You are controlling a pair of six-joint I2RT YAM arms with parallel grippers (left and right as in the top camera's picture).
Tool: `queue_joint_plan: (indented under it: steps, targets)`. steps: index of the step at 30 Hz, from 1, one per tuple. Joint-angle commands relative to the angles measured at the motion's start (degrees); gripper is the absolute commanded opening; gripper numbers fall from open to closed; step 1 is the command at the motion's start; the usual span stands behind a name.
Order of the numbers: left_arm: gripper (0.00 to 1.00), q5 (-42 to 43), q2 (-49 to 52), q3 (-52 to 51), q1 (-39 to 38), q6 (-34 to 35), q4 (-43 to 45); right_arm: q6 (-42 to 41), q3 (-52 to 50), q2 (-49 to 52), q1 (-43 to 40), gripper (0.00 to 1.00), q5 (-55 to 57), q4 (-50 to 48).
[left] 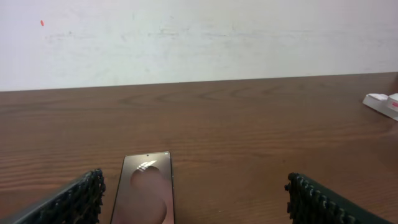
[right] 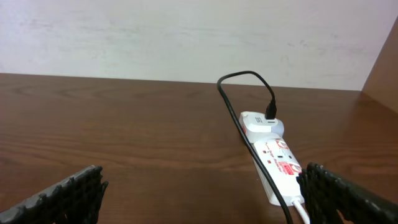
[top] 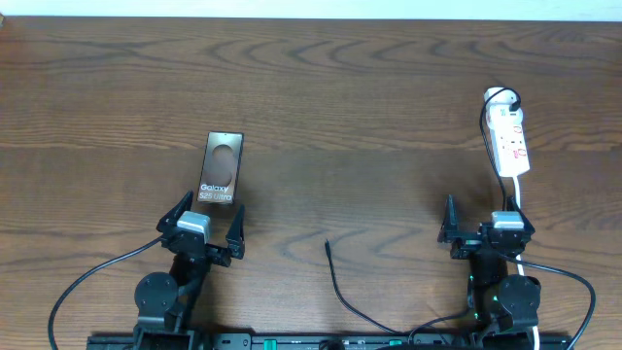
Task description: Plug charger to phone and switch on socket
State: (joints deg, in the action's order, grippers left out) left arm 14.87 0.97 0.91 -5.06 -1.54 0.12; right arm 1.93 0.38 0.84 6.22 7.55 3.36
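The phone [top: 220, 168] lies flat on the wooden table at the left, lettering up; it also shows in the left wrist view [left: 144, 194] just ahead of the fingers. My left gripper [top: 202, 224] is open and empty right behind the phone's near end. The socket [top: 509, 142], a white power strip, lies at the right; it also shows in the right wrist view [right: 273, 155]. The charger cable runs from an adapter on the strip's far end, and its loose plug tip [top: 328, 246] lies mid-table. My right gripper [top: 486, 228] is open and empty just behind the strip.
The strip's white cord [top: 521, 209] runs toward my right arm's base. A pale wall [left: 199, 37] stands behind the table's far edge. The strip's corner [left: 382, 102] shows at the right edge of the left wrist view.
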Motion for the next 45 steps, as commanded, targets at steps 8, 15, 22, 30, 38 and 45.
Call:
queue_joint_plan:
  steps: [8, 15, 22, 30, 38, 45]
  targets:
    - [0.92, 0.5, 0.1, 0.7, -0.2, -0.1, -0.3, 0.3, -0.1, -0.2, -0.2, 0.99, 0.3, 0.2]
    - [0.92, 0.5, 1.6, 6.0, -0.2, -0.2, -1.8, 0.3, -0.1, -0.2, -0.2, 0.99, 0.3, 0.2]
    - [0.92, 0.5, 12.0, 15.3, -0.2, -0.2, -4.3, 0.3, -0.1, -0.2, -0.2, 0.99, 0.3, 0.2]
    - [0.92, 0.5, 32.4, 36.4, -0.2, -0.2, -14.7, 0.3, -0.1, -0.2, -0.2, 0.99, 0.3, 0.2]
    - [0.92, 0.5, 52.8, 59.4, -0.2, -0.3, -35.1, 0.3, -0.1, -0.2, -0.2, 0.99, 0.3, 0.2]
    - [0.92, 0.5, 71.8, 74.4, -0.2, -2.6, -51.4, 0.3, -0.1, -0.2, -0.2, 0.99, 0.3, 0.2]
